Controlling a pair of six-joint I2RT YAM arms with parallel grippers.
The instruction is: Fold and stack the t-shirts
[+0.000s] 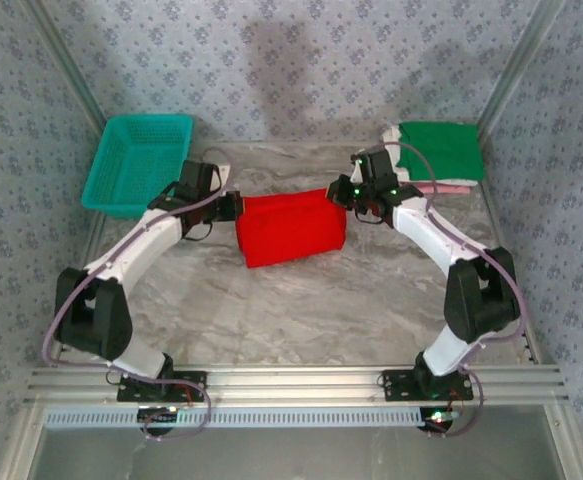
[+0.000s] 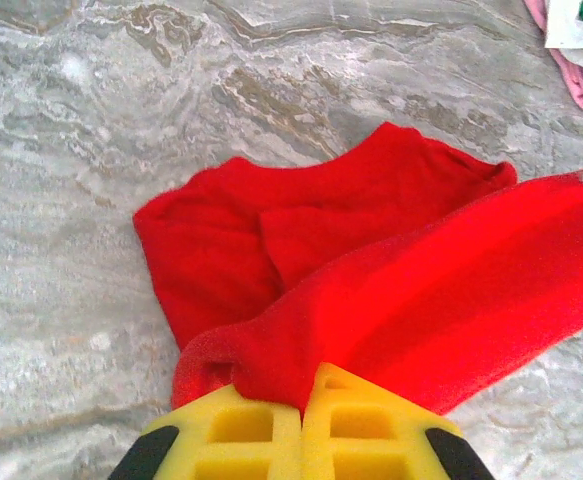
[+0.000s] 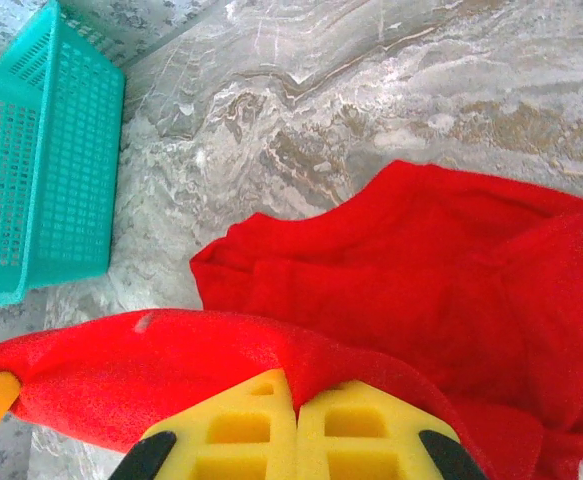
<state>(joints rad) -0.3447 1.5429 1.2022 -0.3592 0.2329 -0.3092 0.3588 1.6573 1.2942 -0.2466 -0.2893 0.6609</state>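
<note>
The left pincer (image 2: pixel 301 392) and right pincer (image 3: pixel 296 398) each pinched an edge of the red t-shirt (image 1: pixel 291 230), halfway through a fold. Next, that edge needed laying over flat.

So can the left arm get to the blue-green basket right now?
Probably not just yet. The left gripper is shut on the red t-shirt, so it would have to let go first. The basket sits close by on its side, with nothing between them.
</note>
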